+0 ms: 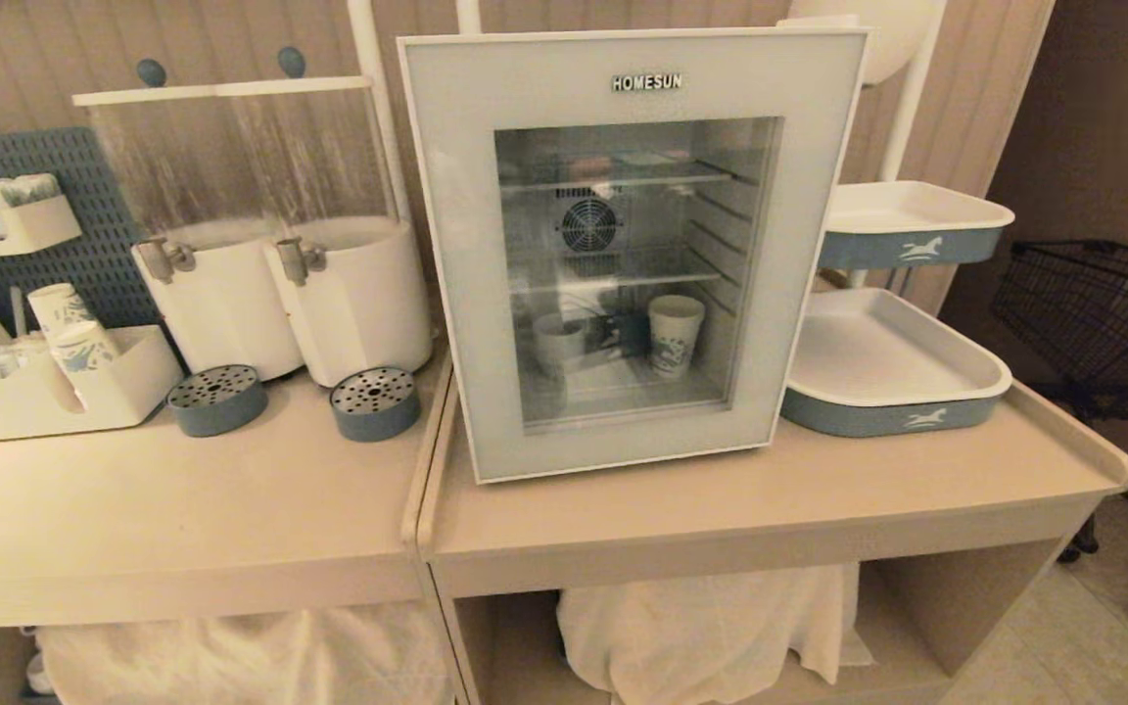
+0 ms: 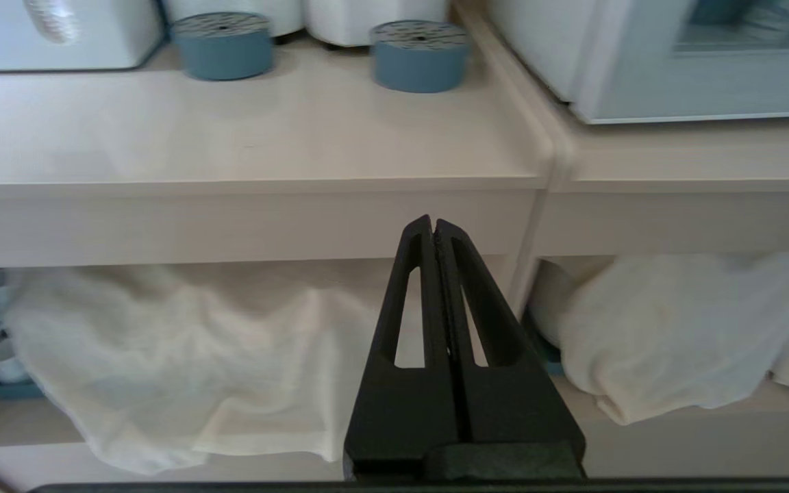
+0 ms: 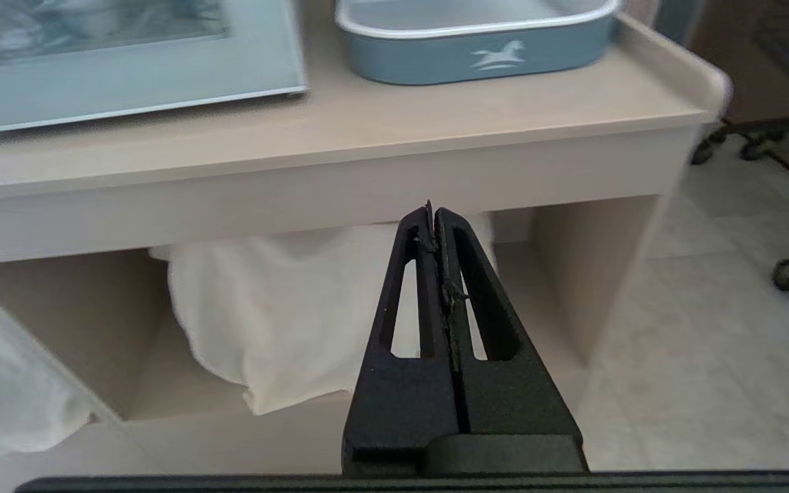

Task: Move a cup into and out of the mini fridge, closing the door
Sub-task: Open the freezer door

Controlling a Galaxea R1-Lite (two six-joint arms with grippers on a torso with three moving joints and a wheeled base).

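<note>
So from where I'm sitting at the controls, this looks like square one. The mini fridge [image 1: 623, 255], a white boxy countertop unit with wire shelves and HOMESUN across the top, sits dead centre on the beige counter [image 1: 231, 509]. The door [image 1: 446, 274], that wide pale grey-blue frame around a glass window, sits flush against the body as far as I can tell, so I'd call it closed.

Through the glass I can see the cup [image 1: 560, 343], the small squat plain white one, on the fridge floor at about 7 o'clock from the little round fan. Just beside it, at its 3 o'clock, stands a taller blue-patterned paper cup [image 1: 675, 335], which isn't my target. They look apart, not touching.

Neither arm shows in the head view. In the wrist views, the left gripper [image 2: 433, 226] hangs low in front of the counter edge, fingers pressed together with nothing between them. The right gripper [image 3: 433, 213] is the same deal: closed right up, empty, pointing at the shelf below where a crumpled white cloth [image 3: 264, 315] is stuffed.

My read on progress: nothing has visibly started. With the cup inside already, I'd guess the "out" half comes first: open the door, lift the cup out, put it back, close up. All of that's left.
</note>
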